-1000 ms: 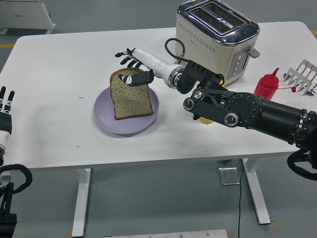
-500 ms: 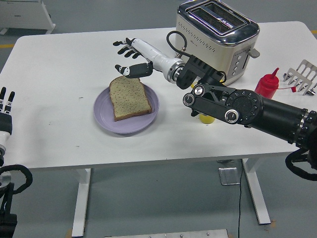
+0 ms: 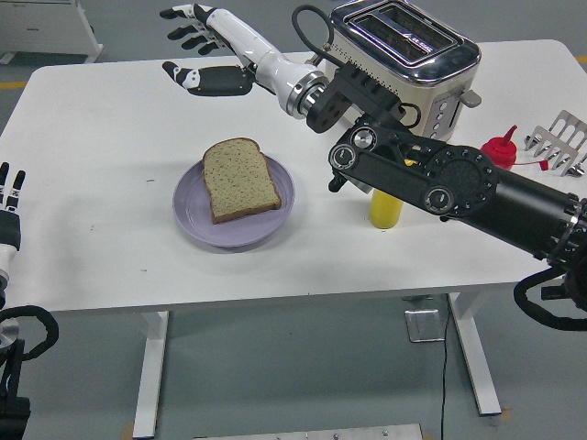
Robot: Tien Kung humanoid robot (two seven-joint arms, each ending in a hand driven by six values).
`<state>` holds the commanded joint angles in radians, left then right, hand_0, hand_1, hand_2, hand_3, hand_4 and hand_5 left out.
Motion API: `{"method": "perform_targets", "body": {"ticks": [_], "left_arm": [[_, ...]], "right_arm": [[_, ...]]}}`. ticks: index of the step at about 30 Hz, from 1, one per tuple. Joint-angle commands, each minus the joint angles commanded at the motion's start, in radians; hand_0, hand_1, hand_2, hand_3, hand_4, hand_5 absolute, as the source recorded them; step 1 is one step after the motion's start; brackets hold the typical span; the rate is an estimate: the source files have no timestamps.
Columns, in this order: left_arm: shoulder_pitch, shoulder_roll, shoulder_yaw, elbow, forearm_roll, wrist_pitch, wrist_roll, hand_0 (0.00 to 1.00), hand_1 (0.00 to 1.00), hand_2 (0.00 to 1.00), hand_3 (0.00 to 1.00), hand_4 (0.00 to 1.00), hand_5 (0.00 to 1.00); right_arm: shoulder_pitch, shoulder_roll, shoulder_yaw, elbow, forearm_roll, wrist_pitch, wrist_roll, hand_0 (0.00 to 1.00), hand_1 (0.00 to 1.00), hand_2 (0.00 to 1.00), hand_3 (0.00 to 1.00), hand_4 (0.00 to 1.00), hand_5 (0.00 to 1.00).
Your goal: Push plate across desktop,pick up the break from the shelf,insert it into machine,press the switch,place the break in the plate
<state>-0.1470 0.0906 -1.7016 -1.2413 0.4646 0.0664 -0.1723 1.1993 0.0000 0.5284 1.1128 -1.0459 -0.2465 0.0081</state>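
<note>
The slice of bread [image 3: 240, 178] lies flat in the lilac plate [image 3: 190, 209], near the middle of the tabletop [image 3: 101, 128] — by the look of it the last step of the task is done. The right hand [image 3: 197, 50] hangs high over the far left part of the tabletop, well apart from the plate, fingers spread and holding nothing. The left hand [image 3: 11, 197] rests at the picture's left edge, fingers straight and relaxed, empty too.

What is left, I judge, is a clean retreat. The right arm's dark forearm [image 3: 431, 183] crosses just in front of the toaster [image 3: 404, 69] and above the yellow bottle [image 3: 386, 209], with the red sauce bottle [image 3: 500, 151] and the metal rack [image 3: 558, 142] near on its right. So the arm should go back high and steady, the elbow kept clear of the yellow bottle and the toaster's lever side, and nothing should sweep low over the plate.

As for the bread — its rounded crown points to the far side of the tabletop, its square base toward the near edge. The long axis runs near to far, tilted a little, the base end swung slightly right. It sits right of the plate's centre, its crown end reaching over the far rim.
</note>
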Motion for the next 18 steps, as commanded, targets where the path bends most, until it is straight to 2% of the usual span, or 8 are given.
{"method": "perform_targets", "body": {"ticks": [1,2,7,8,13,14,18], "left_arm": [[0.000,0.000,0.000,0.000,0.000,0.000,0.000,0.829,0.896,0.895,0.787,0.630,0.998],[0.000,0.000,0.000,-0.001,0.000,0.000,0.000,0.830,0.896,0.895,0.787,0.631,0.998],[0.001,0.001,-0.002,-0.002,0.000,0.000,0.000,0.830,0.896,0.895,0.787,0.631,0.998],[0.002,0.001,-0.003,-0.003,0.000,0.000,0.000,0.829,0.897,0.895,0.787,0.631,0.998],[0.004,0.000,-0.006,-0.004,0.000,0.000,0.000,0.829,0.897,0.895,0.787,0.631,0.998],[0.004,0.000,-0.007,-0.004,0.000,0.000,0.000,0.829,0.895,0.895,0.787,0.631,0.998],[0.006,-0.001,-0.010,-0.005,0.000,0.000,0.000,0.829,0.895,0.895,0.787,0.631,0.998]], "right_arm": [[0.000,0.000,0.023,0.019,0.011,0.002,0.000,0.780,0.778,0.789,0.822,0.579,0.288],[-0.002,0.000,0.044,0.037,0.027,0.006,0.000,0.783,0.789,0.795,0.812,0.510,0.293],[-0.022,-0.004,0.149,0.118,0.121,0.023,0.009,0.783,0.789,0.795,0.812,0.510,0.293],[-0.030,-0.011,0.172,0.134,0.146,0.025,0.013,0.790,0.786,0.790,0.812,0.448,0.355],[-0.077,-0.074,0.287,0.200,0.289,0.030,0.033,0.790,0.786,0.790,0.812,0.448,0.355],[-0.089,-0.092,0.314,0.211,0.324,0.033,0.035,0.803,0.790,0.786,0.813,0.386,0.470],[-0.131,-0.148,0.394,0.240,0.437,0.047,0.032,0.803,0.790,0.786,0.813,0.386,0.470]]}}
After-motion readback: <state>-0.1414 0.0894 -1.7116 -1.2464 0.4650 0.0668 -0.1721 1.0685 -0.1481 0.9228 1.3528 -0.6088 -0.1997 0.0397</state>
